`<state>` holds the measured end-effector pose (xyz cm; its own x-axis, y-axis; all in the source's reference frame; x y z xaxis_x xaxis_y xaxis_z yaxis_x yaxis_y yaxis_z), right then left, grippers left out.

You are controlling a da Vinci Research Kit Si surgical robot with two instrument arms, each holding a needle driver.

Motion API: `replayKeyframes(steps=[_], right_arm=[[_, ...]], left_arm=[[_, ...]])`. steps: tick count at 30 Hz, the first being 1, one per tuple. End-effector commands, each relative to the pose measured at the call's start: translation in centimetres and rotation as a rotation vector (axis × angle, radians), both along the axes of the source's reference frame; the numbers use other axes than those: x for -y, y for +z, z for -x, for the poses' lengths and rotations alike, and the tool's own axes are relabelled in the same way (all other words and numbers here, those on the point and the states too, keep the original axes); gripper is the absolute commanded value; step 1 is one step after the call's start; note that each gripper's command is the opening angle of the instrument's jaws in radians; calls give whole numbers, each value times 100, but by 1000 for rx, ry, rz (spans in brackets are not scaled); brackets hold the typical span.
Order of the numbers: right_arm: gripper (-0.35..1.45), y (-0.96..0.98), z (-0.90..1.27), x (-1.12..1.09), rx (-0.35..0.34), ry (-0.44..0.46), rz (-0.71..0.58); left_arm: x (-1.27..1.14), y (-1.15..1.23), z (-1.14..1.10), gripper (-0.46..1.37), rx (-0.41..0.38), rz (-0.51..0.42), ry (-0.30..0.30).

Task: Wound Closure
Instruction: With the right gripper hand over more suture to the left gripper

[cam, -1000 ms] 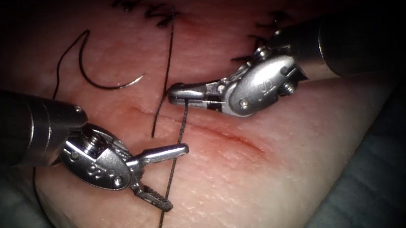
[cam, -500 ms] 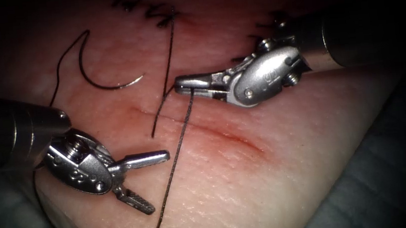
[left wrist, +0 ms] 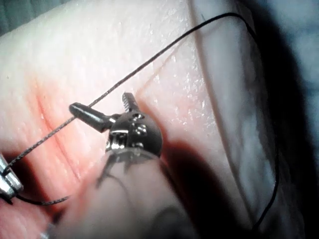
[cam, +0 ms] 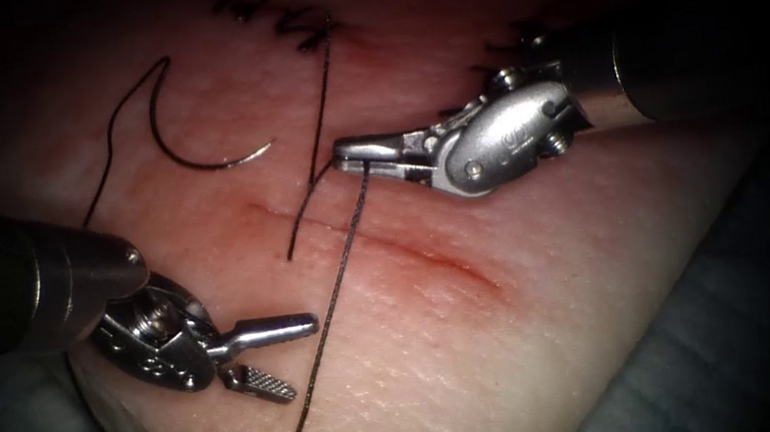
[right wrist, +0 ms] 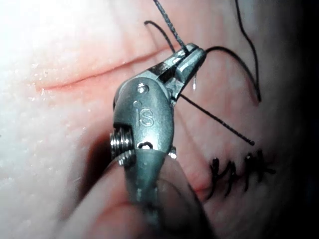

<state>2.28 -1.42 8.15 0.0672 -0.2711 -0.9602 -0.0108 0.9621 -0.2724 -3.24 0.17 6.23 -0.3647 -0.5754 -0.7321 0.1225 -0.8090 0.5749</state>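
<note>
While the right tool point(cam: 352, 155) clamps the thread point(cam: 332, 298) just above the cut point(cam: 408, 252), we see the left tool point(cam: 290, 355) w/ jaws spread, holding nothing, thread passing just beside its tips. Needle point(cam: 196, 145) lies free on the tissue point(cam: 530, 325), upper left of the cut, not in it. Stitches point(cam: 288, 21) sit further up.

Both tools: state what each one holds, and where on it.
The right tool is shut on the thread at its jaw tips, above the cut. The left tool is open, holding nothing. The needle lies free on the tissue, left of the cut.
</note>
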Motion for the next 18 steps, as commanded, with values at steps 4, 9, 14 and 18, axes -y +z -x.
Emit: replayKeyframes(steps=[4,9,14,18], right_arm=[[-35,0,1,0,0,-1,-5],[-35,2,0,-1,1,2,-11],[-35,4,-1,-4,7,3,-11],[-35,5,-2,-5,8,4,-11]], left_arm=[[10,2,5,97,-37,59,-19],[23,0,12,111,-43,67,-26],[39,-7,22,102,-26,83,7],[44,-10,28,100,-25,85,20]])
